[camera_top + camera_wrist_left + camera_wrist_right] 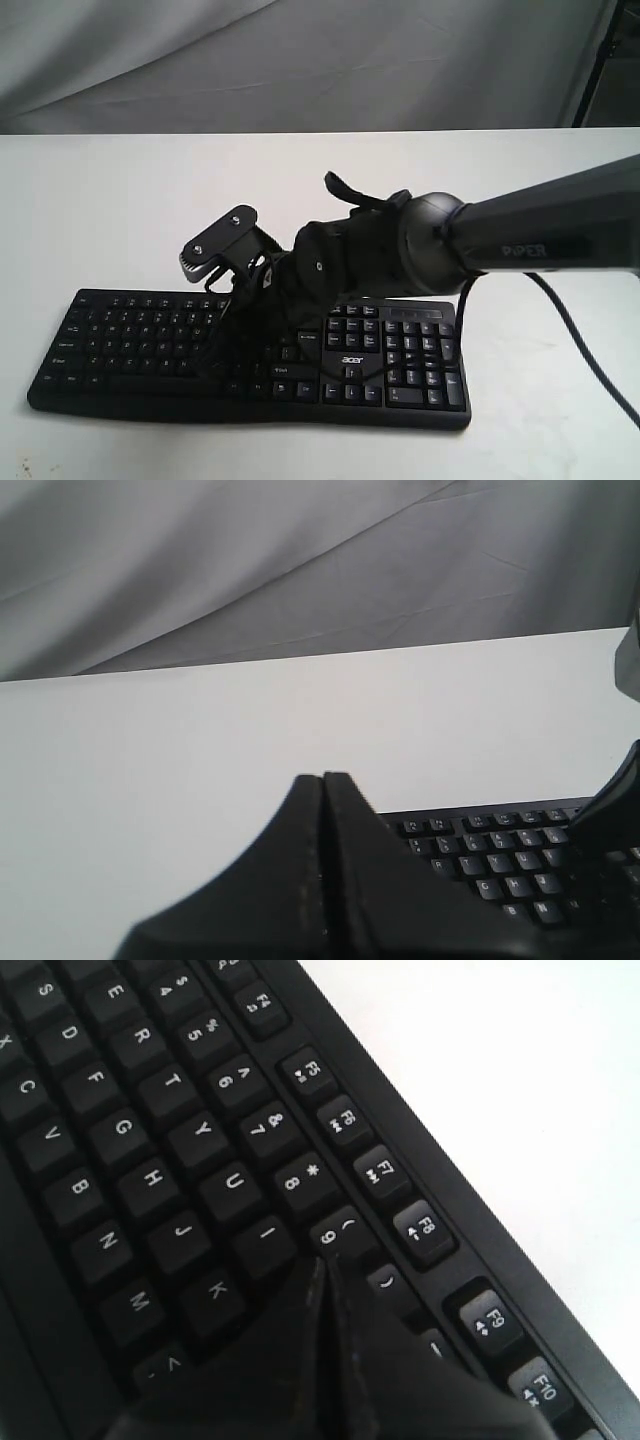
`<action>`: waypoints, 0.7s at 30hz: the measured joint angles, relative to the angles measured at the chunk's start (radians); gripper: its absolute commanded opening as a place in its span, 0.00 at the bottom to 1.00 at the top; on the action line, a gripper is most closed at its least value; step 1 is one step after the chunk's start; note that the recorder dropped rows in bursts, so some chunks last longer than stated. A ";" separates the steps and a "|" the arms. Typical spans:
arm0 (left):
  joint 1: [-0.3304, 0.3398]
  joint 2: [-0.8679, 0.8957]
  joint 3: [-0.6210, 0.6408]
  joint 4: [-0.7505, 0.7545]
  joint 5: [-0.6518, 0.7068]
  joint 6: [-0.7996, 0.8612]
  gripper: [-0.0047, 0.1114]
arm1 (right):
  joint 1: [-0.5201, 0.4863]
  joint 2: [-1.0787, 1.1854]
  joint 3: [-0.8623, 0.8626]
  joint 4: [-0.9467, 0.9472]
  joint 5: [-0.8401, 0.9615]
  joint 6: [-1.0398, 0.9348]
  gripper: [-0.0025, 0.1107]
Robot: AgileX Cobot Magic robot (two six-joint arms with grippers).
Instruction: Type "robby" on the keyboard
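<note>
Keyboard (130, 335) sits closest, black and wide, lying along the near edge of the white counter (120, 200) with its number pad to the right. Over its middle the right arm (540, 235) reaches in from the right and tips downward. The right gripper (322, 1265) has its jaws clenched together on nothing, their joined tips down among the keys beside I and 9. Whether they press a key I cannot tell. The left gripper (322, 778) is out of the wide view; its own camera shows its jaws pressed tight and empty, with the keyboard's top rows just beyond them. A black cable (575, 335) trails across the counter at the right. Grey cloth (300, 60) hangs behind everything.
</note>
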 measured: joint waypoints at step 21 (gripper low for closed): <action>0.000 0.000 0.000 0.000 0.000 0.000 0.04 | 0.000 0.020 0.000 0.004 -0.026 0.000 0.02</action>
